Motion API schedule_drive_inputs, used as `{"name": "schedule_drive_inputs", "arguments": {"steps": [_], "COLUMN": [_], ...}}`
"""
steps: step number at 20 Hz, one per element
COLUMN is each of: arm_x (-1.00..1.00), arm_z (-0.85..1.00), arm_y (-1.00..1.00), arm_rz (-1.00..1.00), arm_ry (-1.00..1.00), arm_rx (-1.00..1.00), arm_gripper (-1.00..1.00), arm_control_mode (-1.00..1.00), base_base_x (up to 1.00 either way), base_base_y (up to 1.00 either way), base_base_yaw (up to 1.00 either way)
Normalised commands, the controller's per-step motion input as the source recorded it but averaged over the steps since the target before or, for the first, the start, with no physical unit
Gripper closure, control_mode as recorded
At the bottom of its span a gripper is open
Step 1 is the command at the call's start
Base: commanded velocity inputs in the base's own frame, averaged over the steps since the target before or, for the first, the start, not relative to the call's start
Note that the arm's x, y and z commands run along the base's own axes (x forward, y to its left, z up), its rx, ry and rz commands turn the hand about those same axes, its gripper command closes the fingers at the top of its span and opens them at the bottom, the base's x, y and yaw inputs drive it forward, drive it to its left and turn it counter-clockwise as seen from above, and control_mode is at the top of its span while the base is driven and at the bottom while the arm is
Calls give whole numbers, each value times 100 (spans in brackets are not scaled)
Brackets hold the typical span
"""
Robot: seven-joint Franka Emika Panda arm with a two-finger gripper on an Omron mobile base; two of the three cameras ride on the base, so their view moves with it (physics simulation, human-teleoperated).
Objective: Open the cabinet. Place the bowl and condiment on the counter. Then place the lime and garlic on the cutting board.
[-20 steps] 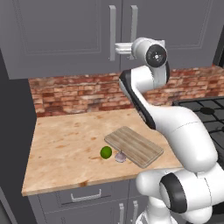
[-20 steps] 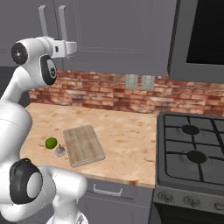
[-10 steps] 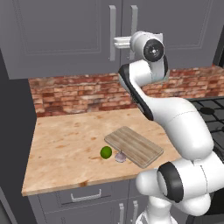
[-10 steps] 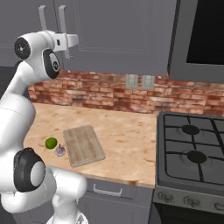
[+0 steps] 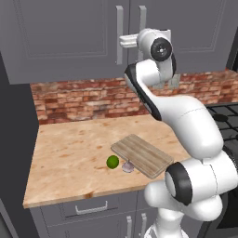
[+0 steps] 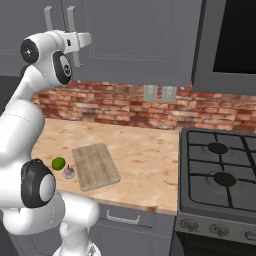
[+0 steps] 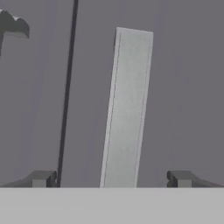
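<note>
Grey cabinet [image 5: 69, 37] doors are filling the wall above the brick backsplash [image 5: 83, 100], both shut. Up there the gripper [image 7: 111, 178] is hanging wide open, empty, its two fingertips [image 7: 40, 178] straddling the right door's vertical silver bar handle [image 7: 127, 109] without touching it. That bar looks stiff, smooth and slippery, so the low end seems the place to clamp. Down on the counter [image 5: 69, 162], the lime [image 5: 112, 161] and garlic [image 5: 128, 166] are lying just beside the cutting board [image 5: 142, 155], near the front edge.
</note>
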Motion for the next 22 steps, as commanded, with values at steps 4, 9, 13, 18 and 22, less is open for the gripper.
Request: {"name": "schedule_drive_inputs", "arguments": {"steps": [4,9,13,18,22], "arm_x": [13,2,0,6,0], "arm_z": [-16,-5,-6,-9,-7], "arm_y": [-4,-6,0,0,2], "arm_rz": [0,0,0,0,0], "arm_ry": [0,0,0,1,7], "arm_rx": [0,1,0,0,0], "arm_gripper": [-100,-100,-100,100,100], "arm_control_mode": [-100,-100,-100,-100,-100], "base_base_x": [0,0,0,0,0], "base_base_y": [0,0,0,0,0], "base_base_yaw": [0,0,0,0,0]}}
